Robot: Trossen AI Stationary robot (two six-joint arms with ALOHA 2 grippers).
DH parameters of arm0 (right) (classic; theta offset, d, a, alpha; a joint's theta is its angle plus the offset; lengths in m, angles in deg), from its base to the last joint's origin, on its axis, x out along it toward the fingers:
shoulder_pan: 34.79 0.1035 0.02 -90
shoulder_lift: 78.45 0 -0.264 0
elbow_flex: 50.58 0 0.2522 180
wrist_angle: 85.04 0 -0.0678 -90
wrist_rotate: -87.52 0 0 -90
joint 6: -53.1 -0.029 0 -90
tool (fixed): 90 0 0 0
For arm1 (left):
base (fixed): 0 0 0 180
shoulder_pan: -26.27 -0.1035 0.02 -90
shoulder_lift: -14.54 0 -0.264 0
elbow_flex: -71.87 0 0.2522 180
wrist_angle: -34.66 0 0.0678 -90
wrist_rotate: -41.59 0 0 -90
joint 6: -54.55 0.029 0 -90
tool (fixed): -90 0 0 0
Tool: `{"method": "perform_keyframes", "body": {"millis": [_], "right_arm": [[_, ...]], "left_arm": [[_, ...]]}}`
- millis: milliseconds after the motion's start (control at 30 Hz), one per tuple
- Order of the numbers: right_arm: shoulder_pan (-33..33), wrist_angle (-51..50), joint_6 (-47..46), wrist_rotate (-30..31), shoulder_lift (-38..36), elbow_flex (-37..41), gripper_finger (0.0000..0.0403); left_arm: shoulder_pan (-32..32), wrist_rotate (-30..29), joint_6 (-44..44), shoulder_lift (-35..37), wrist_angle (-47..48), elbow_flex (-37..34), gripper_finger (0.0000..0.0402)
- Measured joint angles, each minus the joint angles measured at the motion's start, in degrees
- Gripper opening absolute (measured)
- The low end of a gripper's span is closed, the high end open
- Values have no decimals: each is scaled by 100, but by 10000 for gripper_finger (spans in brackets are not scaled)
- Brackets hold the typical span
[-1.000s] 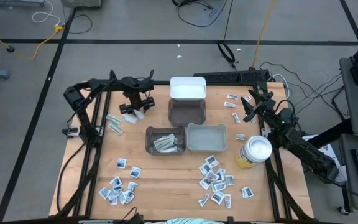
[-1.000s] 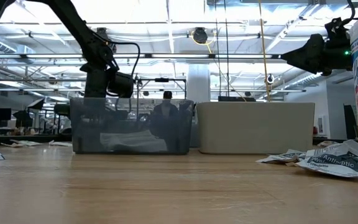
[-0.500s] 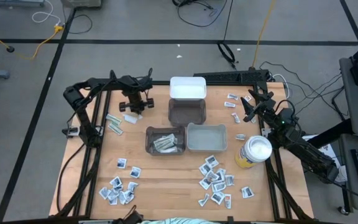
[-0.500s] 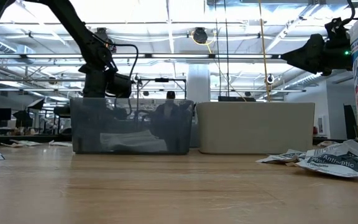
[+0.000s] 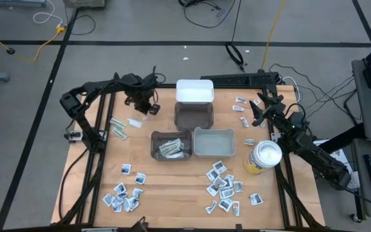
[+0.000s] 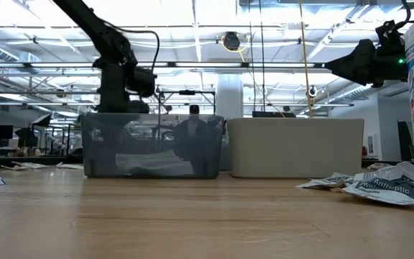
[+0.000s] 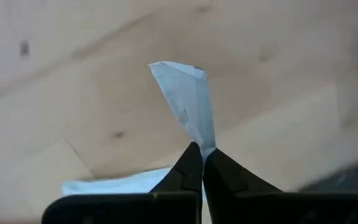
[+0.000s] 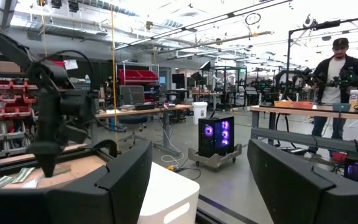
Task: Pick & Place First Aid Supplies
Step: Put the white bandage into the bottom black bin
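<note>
Left pincer [image 7: 202, 152]: clenched on a white packet [image 7: 188, 99], tips pinching its lower corner, lifted above the desk [image 7: 73, 74].
Strip wrapper [image 5: 134, 122]: on the desk, just below this pincer.
Dark bin [image 5: 171, 145]: holds packets, well apart from it.
Right pincer [image 5: 257, 111]: fingers spread, hovering beside small packets [image 5: 240, 103].
</note>
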Motion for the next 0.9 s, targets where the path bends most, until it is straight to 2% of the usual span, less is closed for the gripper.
{"method": "perform_keyframes", "body": {"millis": [267, 433, 633, 900], "right_arm": [[0, 0, 0, 0, 2, 2, 263], [1, 0, 0, 0, 1, 1, 263], [2, 0, 0, 0, 0, 0, 263], [0, 0, 0, 0, 2, 0, 263]], "left_arm": [[440, -235, 2759, 160, 1362, 806, 2], [785, -380, 4052, 169, 2083, 1381, 1], [1260, -784, 4795, 172, 2463, 1808, 1], [2274, -925, 4927, -105, 2449, 2243, 1]]}}
